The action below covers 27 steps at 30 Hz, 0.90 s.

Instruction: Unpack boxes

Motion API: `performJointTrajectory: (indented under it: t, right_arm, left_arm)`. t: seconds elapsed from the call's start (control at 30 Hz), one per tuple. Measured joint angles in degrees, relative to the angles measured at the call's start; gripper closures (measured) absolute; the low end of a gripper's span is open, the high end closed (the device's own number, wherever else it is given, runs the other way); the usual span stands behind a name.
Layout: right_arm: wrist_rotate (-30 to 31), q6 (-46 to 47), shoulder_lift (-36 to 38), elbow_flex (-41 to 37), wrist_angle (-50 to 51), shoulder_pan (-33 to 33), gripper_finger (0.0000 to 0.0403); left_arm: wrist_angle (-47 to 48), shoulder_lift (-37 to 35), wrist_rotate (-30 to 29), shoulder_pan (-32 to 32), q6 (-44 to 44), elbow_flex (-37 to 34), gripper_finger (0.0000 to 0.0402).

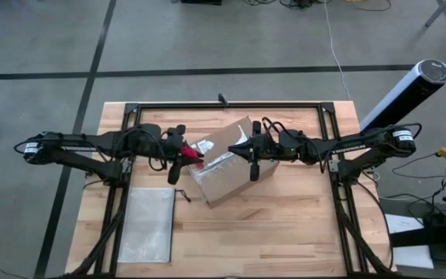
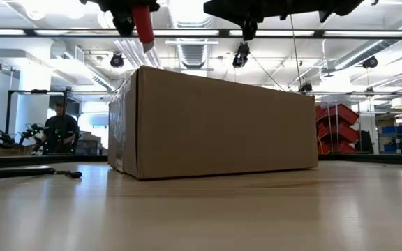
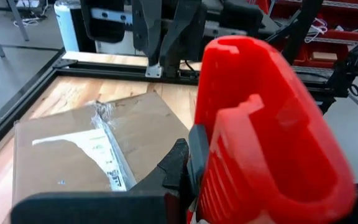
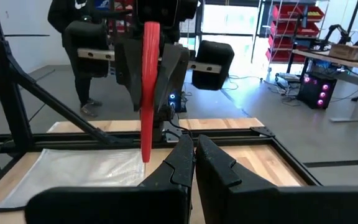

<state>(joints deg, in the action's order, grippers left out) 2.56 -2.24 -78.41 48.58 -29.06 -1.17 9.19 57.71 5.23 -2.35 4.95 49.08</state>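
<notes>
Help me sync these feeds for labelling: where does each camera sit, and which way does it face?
High: overhead, straight down on the table, both arms, cardboard box, zip pouch.
Low: table height, level at the box; arms overhead.
Left wrist: on the left arm, over the box top; the left gripper holds the red utility knife.
Right wrist: past the shut right gripper towards the knife.
Shared: knife, box.

Bright even overhead light, soft shadows, glare on ceiling, blurred foreground
</notes>
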Motion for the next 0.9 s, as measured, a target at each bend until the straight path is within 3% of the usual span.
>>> performJointTrajectory:
  t: [0.37,0.9]
  right_arm:
    - [0.0,-2.3,-0.5,0.0,-0.1,0.0,0.0403]
    - [0.0,-4.7,-5.5,0.0,-1.2,-1.8,0.0403]
  left_arm:
    - [-6.3,0.2,-0.1,0.0,-4.8,0.0,0.0369]
    - [-20.2,0.2,-0.6,0.0,-7.2,-9.2,0.0369]
